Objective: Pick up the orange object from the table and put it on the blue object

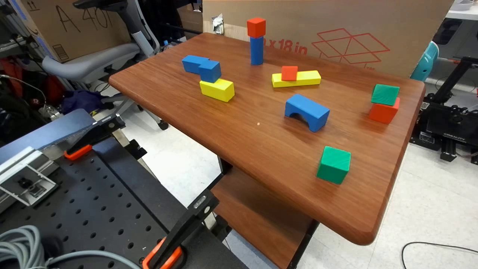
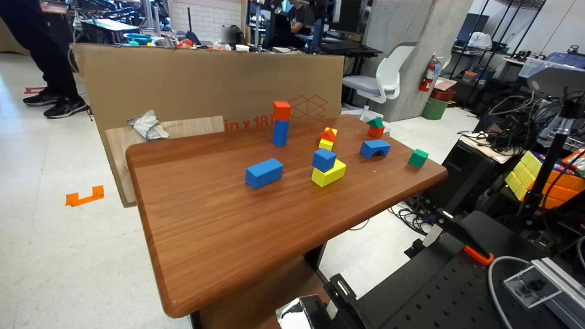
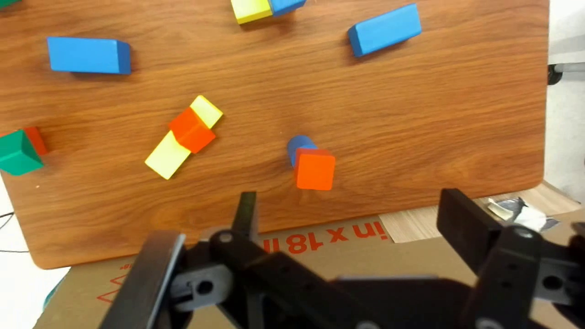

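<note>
On the table [image 1: 239,123], the upright blue block [image 1: 257,51] bears the orange cube [image 1: 256,27], the jaws spread apart.

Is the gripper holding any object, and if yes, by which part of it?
Nothing is held: the gripper is open, and the orange cube rests on the blue block.

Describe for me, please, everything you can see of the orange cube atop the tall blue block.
The orange cube is plain orange-red, with smooth flat faces and slightly rounded corners, perhaps painted wood. It rests roughly level on top of the upright blue block, near the edge of the table beside the cardboard. Only the blue block visibly touches it; the open tool is apart from it in the wrist view.
</note>
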Controlling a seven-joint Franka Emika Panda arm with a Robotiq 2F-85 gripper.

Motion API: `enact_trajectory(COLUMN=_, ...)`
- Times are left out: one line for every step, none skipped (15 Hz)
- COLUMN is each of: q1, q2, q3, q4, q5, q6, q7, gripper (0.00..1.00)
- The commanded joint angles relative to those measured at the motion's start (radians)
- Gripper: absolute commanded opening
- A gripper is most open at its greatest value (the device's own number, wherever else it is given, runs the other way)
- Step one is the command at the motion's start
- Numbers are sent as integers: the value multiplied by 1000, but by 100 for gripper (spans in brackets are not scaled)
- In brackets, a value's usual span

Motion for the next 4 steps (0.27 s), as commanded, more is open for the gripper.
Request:
enact_trajectory(q1=-2, q2=-18, q3=2, q4=-14, q5=-1, q6=-3, q7=-2, gripper=100)
enact_trajectory(q1=-3, q2=-26, q3=2, q4=-25, q5=-1, q6=-3, q7=-3, gripper=100)
enact_trajectory(q1=-3, q2=-27, q3=2, q4=-31, q5=-1, q6=-2, q7=-4, gripper=100)
enact_trajectory(q1=-3, q2=-26, q3=2, q4=-36, q5=-1, q6=-2, q7=-4, gripper=100)
